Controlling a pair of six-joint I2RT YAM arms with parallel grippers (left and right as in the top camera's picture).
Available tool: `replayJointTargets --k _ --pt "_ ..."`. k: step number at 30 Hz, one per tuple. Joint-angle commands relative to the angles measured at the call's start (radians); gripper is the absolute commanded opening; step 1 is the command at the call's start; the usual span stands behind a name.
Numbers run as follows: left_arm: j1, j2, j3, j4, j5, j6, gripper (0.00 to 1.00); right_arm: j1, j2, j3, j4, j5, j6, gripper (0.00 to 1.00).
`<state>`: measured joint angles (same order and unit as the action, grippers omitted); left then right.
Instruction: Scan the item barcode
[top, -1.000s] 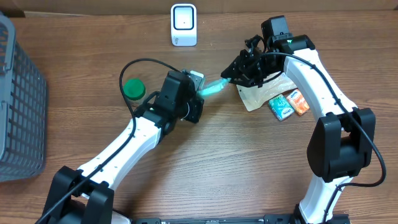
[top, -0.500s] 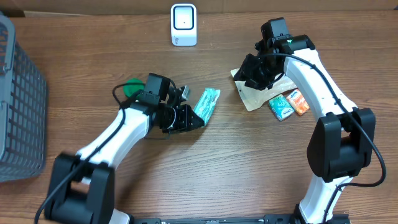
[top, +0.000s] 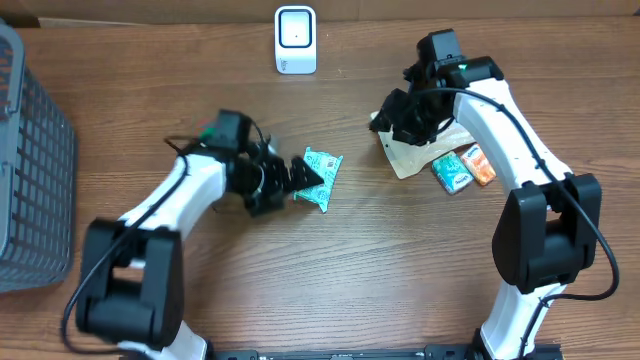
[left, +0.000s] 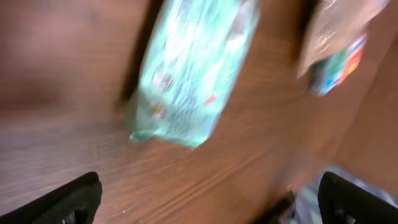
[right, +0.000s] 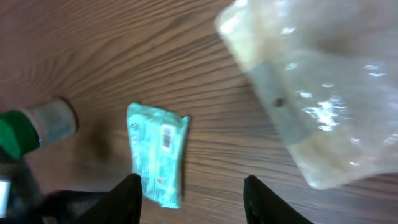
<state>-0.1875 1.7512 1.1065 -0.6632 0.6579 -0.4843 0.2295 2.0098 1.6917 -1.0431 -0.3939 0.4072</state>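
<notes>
**Packet lies free on the table, scanner is yet to be reached**

The teal packet lies flat on the table, about the middle and well apart from the white scanner at the far edge. The left gripper is just beside its left side with the jaws spread wide and nothing between them. The right gripper hangs over the tan pouch on the right, and its fingers are apart and empty.

The long axis of the packet runs roughly near to far, with the far end leaning a little to the right. A white label, probably the barcode, shows on the upper face.

For a good pick, I think the fingers should close across the short width, close to one end, so the label stays uncovered. Then that face must be turned toward the scanner window. The thin foil may slip or bend, so a low and square approach seems safer.
</notes>
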Motion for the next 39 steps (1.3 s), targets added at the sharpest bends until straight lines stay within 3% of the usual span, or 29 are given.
replayJointTargets --k 1,5,9,18,24,31,33,39 --pt "0.014 -0.154 0.201 -0.105 -0.217 0.138 1.0 0.09 0.0 -0.002 0.034 -0.022 0.039 0.5" --pt "0.063 -0.216 0.41 -0.253 -0.38 0.245 1.0 0.226 0.031 -0.004 0.144 0.031 0.207 0.47" --pt "0.183 -0.216 0.479 -0.307 -0.377 0.283 1.0 0.312 0.093 -0.004 0.239 0.026 0.307 0.44" --pt "0.386 -0.201 0.478 -0.346 -0.381 0.298 1.0 0.444 0.196 -0.004 0.251 0.062 0.299 0.51" --pt "0.385 -0.201 0.478 -0.371 -0.459 0.298 1.0 0.399 0.206 0.006 0.103 0.064 0.24 0.54" --pt "0.385 -0.201 0.478 -0.373 -0.459 0.298 1.0 0.254 0.206 0.089 -0.146 0.142 0.049 0.57" --pt "0.385 -0.201 0.478 -0.373 -0.459 0.298 1.0 0.216 0.206 0.101 -0.166 0.211 0.016 0.61" --pt "0.385 -0.201 0.478 -0.373 -0.459 0.298 1.0 0.135 0.137 0.14 -0.234 0.169 -0.05 0.61"
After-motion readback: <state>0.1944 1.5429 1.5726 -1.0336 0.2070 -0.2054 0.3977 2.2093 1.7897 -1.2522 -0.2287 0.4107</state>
